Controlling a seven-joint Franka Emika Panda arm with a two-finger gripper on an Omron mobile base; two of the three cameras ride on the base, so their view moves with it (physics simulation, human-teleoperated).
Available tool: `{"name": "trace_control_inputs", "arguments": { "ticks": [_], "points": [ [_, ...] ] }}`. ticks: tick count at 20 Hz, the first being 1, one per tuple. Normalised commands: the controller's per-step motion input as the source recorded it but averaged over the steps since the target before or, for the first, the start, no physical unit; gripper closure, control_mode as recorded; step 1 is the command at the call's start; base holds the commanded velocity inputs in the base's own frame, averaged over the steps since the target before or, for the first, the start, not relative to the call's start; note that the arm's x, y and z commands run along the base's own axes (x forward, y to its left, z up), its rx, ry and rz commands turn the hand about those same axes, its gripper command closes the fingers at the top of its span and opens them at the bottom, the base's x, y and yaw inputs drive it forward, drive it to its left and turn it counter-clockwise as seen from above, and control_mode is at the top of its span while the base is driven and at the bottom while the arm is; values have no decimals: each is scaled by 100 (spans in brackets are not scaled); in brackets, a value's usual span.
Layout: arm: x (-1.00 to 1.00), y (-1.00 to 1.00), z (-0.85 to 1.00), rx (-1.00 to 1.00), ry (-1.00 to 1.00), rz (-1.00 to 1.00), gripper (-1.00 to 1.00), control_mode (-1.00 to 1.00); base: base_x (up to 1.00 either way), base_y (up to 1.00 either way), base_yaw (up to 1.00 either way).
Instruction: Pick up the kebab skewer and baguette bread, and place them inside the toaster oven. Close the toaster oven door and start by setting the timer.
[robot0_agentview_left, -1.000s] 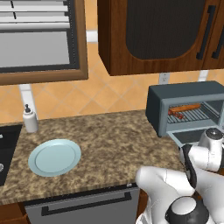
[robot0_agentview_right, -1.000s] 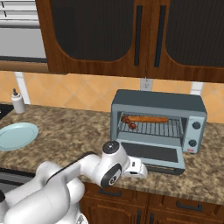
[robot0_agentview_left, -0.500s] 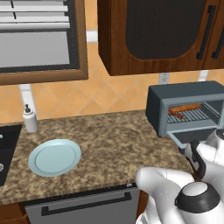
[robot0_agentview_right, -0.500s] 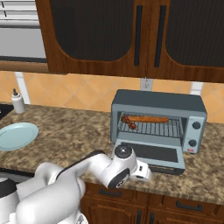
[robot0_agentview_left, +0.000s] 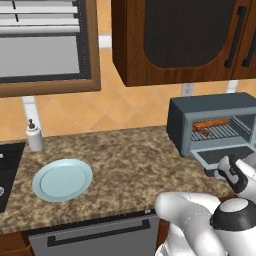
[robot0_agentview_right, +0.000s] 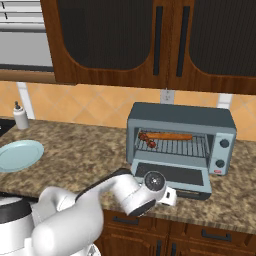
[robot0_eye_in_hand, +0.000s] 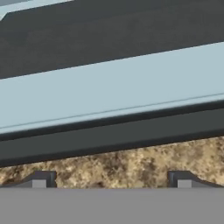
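Gripper (robot0_eye_in_hand: 111, 181) lowered since a second ago to door's front edge, jaws apart, facing dropped toaster oven door (robot0_agentview_right: 172, 175); skewer, baguette racked; closing next.

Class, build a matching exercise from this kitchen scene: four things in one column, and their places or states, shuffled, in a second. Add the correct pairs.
Things:
1. baguette bread
2. toaster oven door
3. plate
4. gripper

Places or states:
A. folded down, open
B. jaws wide, close to the door's front edge
C. on the rack inside the toaster oven
D. bare, on the counter near the soap bottle

Pairs: 1-C, 2-A, 3-D, 4-B
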Motion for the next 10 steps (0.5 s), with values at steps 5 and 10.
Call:
{"name": "trace_control_inputs", "arguments": {
  "ticks": [5,10],
  "points": [
    [31,0,0,-1,-5,-1,-100,-100,0,0,0],
    [25,11,0,-8,-1,-3,-100,-100,0,0,0]
  ]
}}
